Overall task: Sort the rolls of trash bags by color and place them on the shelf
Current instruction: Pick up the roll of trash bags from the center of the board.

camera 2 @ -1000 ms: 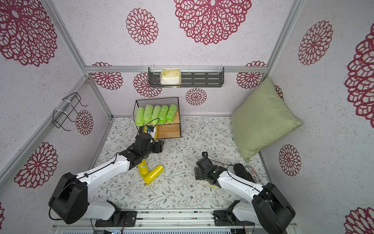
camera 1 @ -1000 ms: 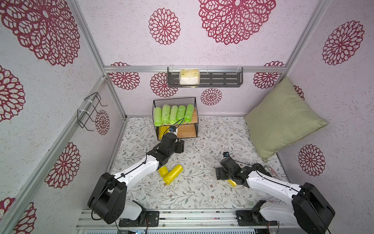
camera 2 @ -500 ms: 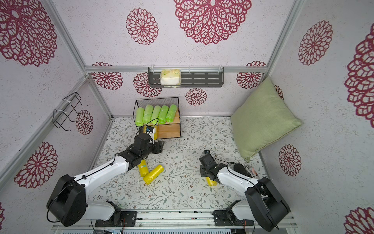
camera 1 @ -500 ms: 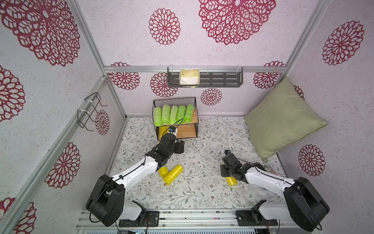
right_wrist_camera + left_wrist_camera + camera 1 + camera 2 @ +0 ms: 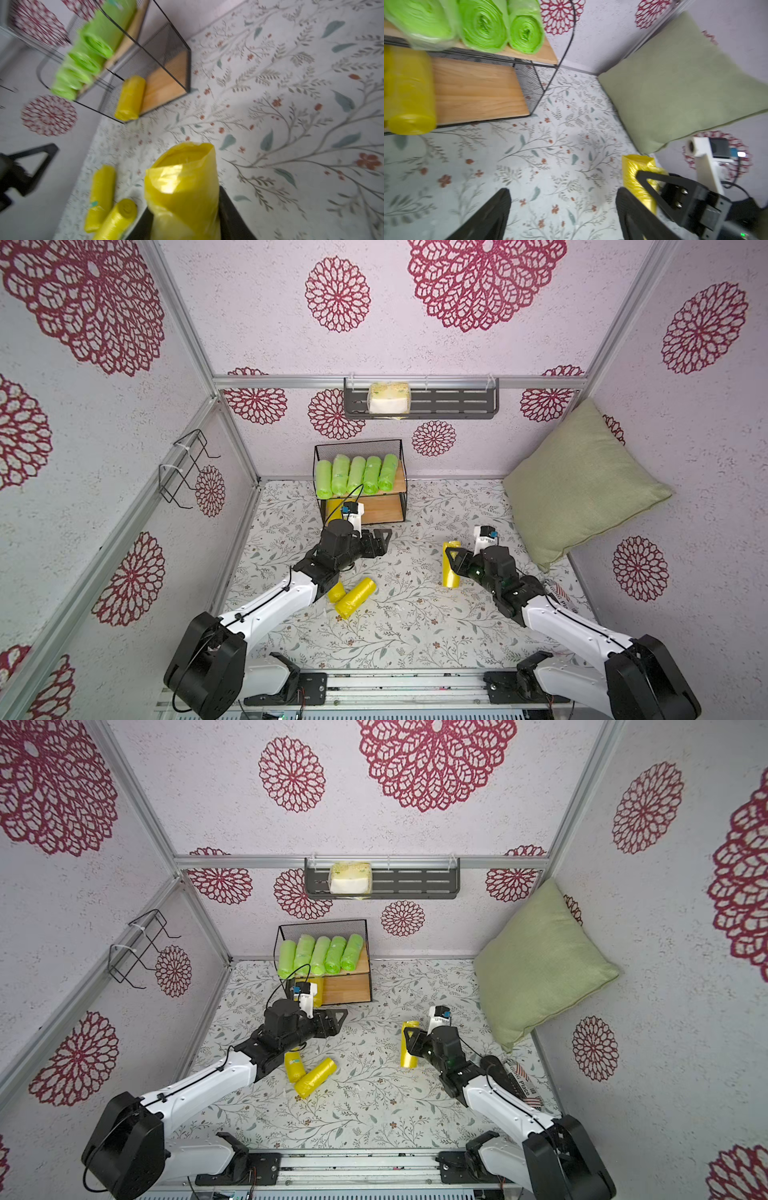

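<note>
Right wrist view: right fingers (image 5: 230, 218) clenched around the held yellow roll (image 5: 182, 187), one end of it jutting past the tips.
Top views: held yellow roll (image 5: 450, 568) at 3 o'clock of the centre of the bench (image 5: 415, 626).
Left arm: left fingers (image 5: 492, 216) spread wide, nothing between them, at 5 o'clock of the shelf (image 5: 384, 510).
Shelf: at 12 o'clock on the bench; five green rolls (image 5: 356, 475) side by side on the upper board, two shelved yellow rolls (image 5: 333, 508) at the lower board's 9 o'clock end.
Loose: two loose yellow rolls (image 5: 355, 598), touching, at 8 o'clock of the bench centre.
</note>
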